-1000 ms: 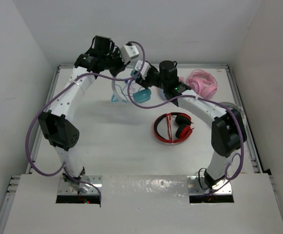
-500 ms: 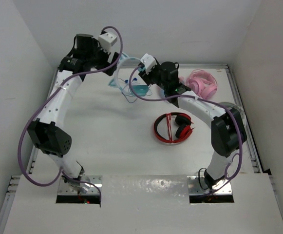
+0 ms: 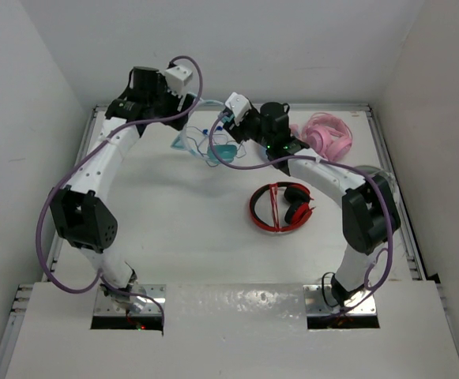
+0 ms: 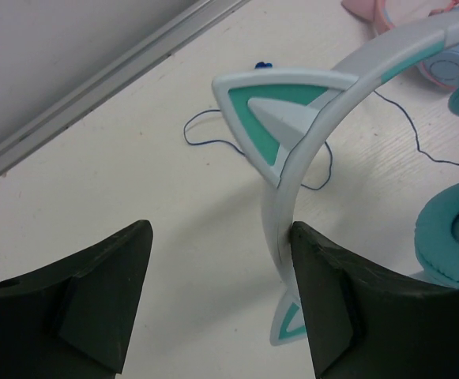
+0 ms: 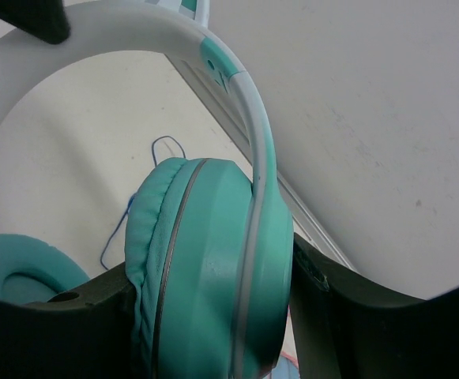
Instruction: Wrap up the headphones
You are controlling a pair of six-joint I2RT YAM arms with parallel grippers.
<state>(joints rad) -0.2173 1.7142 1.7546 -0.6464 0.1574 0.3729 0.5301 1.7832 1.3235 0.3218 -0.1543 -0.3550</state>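
Note:
The teal headphones [image 3: 224, 149] with the pale cat-ear headband [image 4: 291, 183] are held at the back of the table. My right gripper [image 5: 213, 276] is shut on one teal ear cup [image 5: 205, 260], squeezed between both fingers. My left gripper [image 4: 220, 233] is open beside the headband, which rests against the inner face of its right finger [image 4: 332, 292]; the left finger stands far off. The thin blue cable [image 4: 324, 164] lies in loose loops on the table under the band. The second ear cup [image 4: 450, 237] sits low at the right. From above, the left gripper [image 3: 188, 110] is just left of the right gripper [image 3: 229, 140].
A red and black pair of headphones [image 3: 280, 207] lies mid-table to the right. An all-pink pair [image 3: 328, 134] lies at the back right. The back wall rail [image 4: 110, 75] runs close behind the left gripper.
My left gripper went from shut to open, swung left away from the right gripper, and now stands beside the headband. The right gripper with the ear cup barely moved.

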